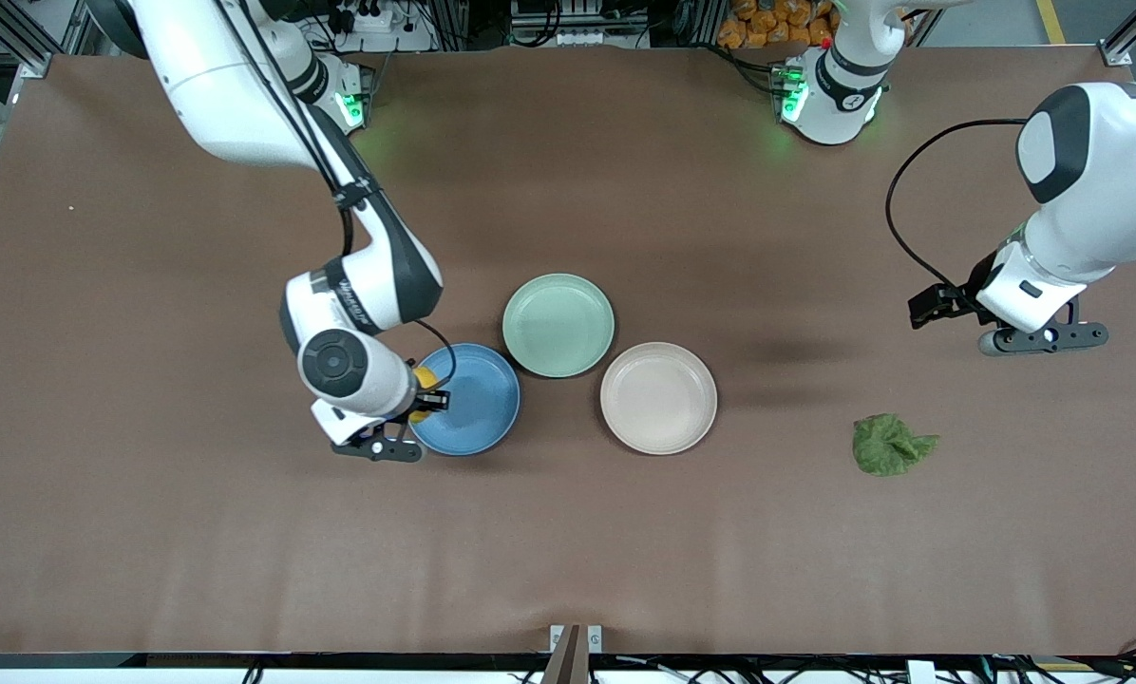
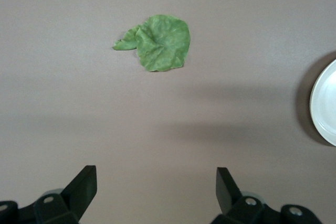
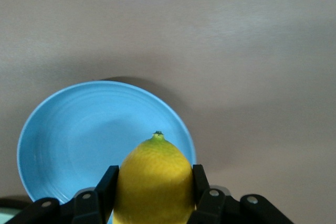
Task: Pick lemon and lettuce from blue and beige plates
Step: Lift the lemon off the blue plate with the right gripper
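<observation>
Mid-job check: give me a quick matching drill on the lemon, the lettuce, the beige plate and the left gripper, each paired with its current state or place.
Things:
1. lemon
2. lettuce
3. beige plate
4. left gripper

States or places:
A. open, over bare table toward the left arm's end
B. lying flat on the table, off any plate
C. clamped in the right gripper above the blue plate
D. nothing on it, beside the green plate

Pairs: 1-C, 2-B, 3-D, 4-A
</observation>
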### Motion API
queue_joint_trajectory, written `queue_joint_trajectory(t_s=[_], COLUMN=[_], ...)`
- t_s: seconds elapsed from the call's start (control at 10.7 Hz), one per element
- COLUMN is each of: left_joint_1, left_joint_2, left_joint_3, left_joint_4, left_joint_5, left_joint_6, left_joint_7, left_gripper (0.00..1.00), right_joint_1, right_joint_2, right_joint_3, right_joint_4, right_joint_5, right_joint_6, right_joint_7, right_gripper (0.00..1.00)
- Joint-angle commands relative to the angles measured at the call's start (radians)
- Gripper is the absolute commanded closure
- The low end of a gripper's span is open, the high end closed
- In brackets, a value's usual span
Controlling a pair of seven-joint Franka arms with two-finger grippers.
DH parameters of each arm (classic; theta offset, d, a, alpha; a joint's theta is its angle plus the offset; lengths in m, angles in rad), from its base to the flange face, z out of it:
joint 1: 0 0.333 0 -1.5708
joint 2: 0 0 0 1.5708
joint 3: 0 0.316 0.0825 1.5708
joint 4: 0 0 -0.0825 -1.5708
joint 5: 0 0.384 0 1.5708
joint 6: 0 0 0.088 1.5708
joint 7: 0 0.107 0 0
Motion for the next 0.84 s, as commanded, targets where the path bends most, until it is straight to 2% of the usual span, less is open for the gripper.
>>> queue_joint_trajectory(t_s=[0.0, 0.09, 0.28, 0.75], left_joint_1=[0.018, 0.03, 0.037, 0.006], left_joint_2=[-0.028, -0.061, -0.075, -0.006], left_joint_3=[0.001, 0.012, 0.018, 0.009], left_joint_4=[-0.02, -0.017, -0.012, 0.161], left_joint_5=[-0.004, 0.003, 0.005, -0.003], left_joint_6=[0.006, -0.049, -0.062, -0.062], left_joint_7=[-0.017, -0.014, -0.013, 0.007], left_gripper=[0.0, 0.0, 0.0, 0.0], right_joint_1=[-0.047, -0.072, -0.121, -0.234], right_joint_2=[-0.067, -0.083, -0.105, -0.125], right_joint_3=[0.01, 0.01, 0.01, 0.006], right_joint_4=[-0.003, -0.003, -0.006, -0.02], right_joint_5=[-0.004, -0.004, -0.014, -0.06], right_joint_6=[-0.099, -0.14, -0.195, -0.255], right_joint_7=[-0.069, -0.1, -0.177, -0.335], right_gripper=[0.65, 0.65, 0.65, 0.65])
